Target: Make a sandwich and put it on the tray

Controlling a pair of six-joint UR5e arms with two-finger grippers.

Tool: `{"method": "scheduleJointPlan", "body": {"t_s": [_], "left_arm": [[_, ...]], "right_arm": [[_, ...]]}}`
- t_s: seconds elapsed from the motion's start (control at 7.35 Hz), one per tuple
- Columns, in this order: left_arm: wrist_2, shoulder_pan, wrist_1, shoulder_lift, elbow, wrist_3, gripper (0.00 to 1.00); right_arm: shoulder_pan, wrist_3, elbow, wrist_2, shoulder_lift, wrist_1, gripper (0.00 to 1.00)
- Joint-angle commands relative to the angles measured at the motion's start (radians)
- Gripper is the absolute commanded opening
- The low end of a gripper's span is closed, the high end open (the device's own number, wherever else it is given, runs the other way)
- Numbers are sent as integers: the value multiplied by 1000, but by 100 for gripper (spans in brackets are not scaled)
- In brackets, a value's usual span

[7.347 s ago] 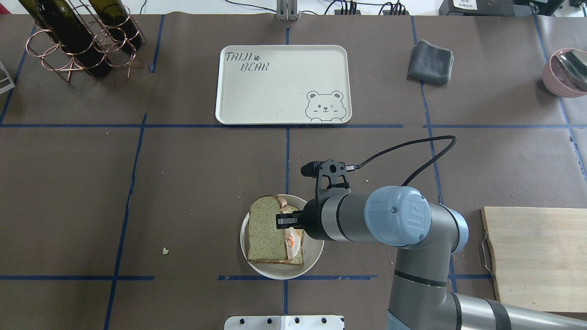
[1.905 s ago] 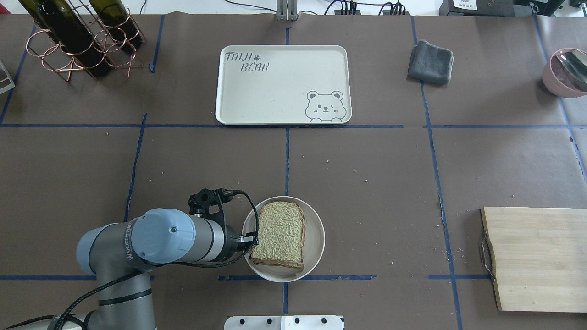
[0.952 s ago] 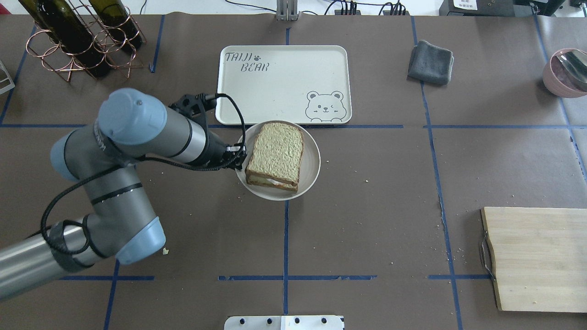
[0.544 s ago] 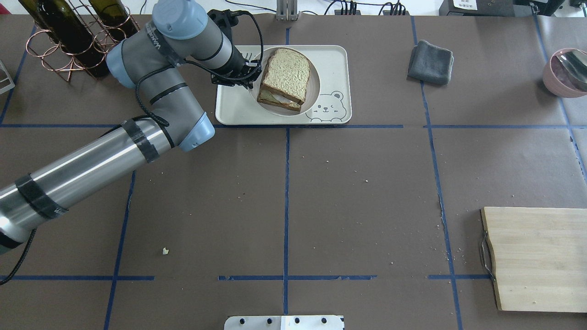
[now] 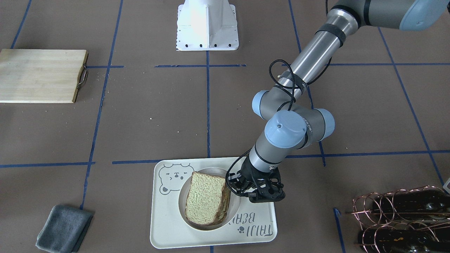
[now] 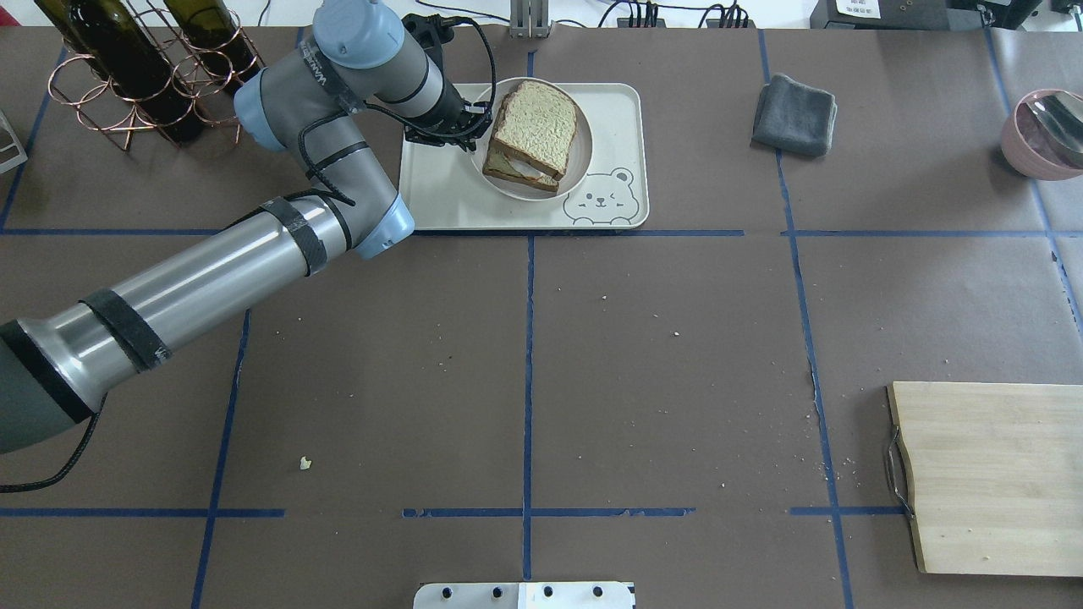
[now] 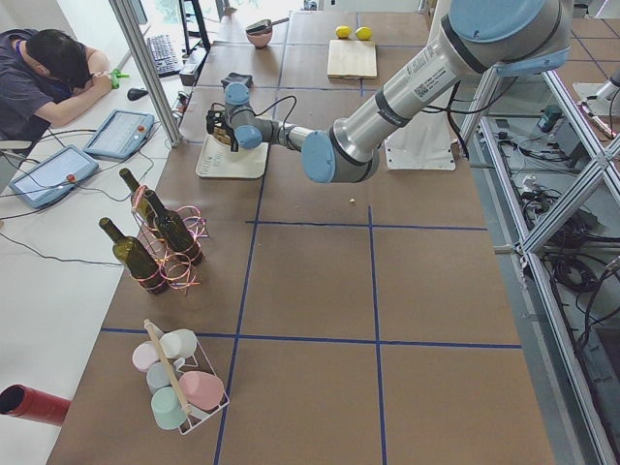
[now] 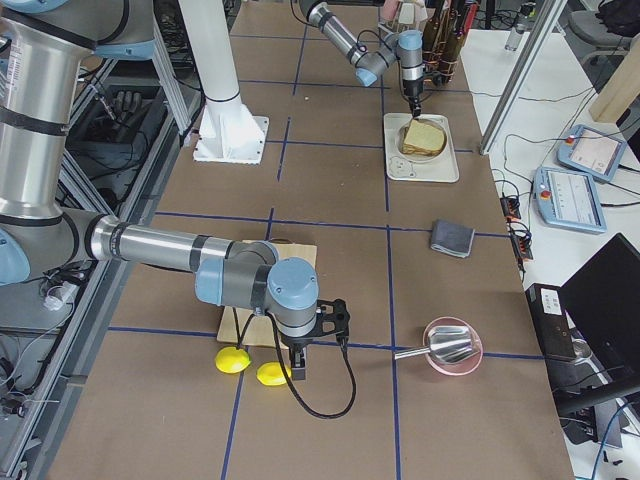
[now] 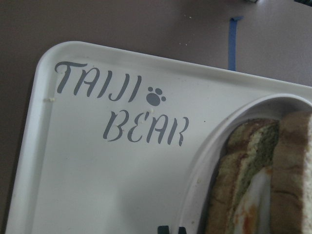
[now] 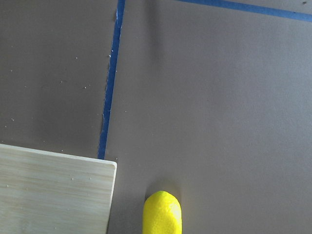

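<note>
Two dark wine bottles (image 6: pixel 135 76) in a copper wire rack stand well to the left of the tray (image 6: pixel 444 199). From that side my left arm reaches over the tray's lettered corner. The left gripper (image 6: pixel 478 128) is clenched on the left rim of a small round white plate (image 6: pixel 579 165). That plate lies inside the tray's outline, just beside the bear drawing; I cannot tell whether it rests on the tray or hangs just above it. On the plate sits the sandwich (image 6: pixel 535 127), its top slice slid a little off the lower one, and my wrist camera shows white egg (image 9: pixel 256 195) with a trace of orange between them. Right of the tray lies a folded grey cloth (image 6: pixel 794 114), and farther right a pink bowl (image 6: pixel 1036 135). A wooden board (image 6: pixel 990 474) sits right of the tray too, toward the robot's side. The right gripper (image 8: pixel 300 365) hangs beyond that board, just beside two lemons (image 8: pixel 232 360) and well apart from the tray; I cannot tell whether it is released or clenched.
</note>
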Motion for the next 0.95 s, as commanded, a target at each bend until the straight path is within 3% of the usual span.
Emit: {"method": "scheduleJointPlan", "body": {"t_s": [0.0,0.14,0.27,0.41,0.68,0.82], "left_arm": [[7,-1,-7,-3,9,73,86],[7,-16,-6,2,-1,88,100],[7,-58,3,9,-17,158,100],[0,-99,29,84,-108,214,100],[-22,-153,333,217,-437,358,100],[-66,-196,405,335,-598,442,100]], "right_arm": [[1,1,-13,0,0,0,100],[1,1,-33,3,0,0,100],[1,1,-33,3,0,0,100],[1,1,-35,1,-4,0,100],[5,7,-38,1,-10,0,100],[13,10,-39,1,-7,0,100]]}}
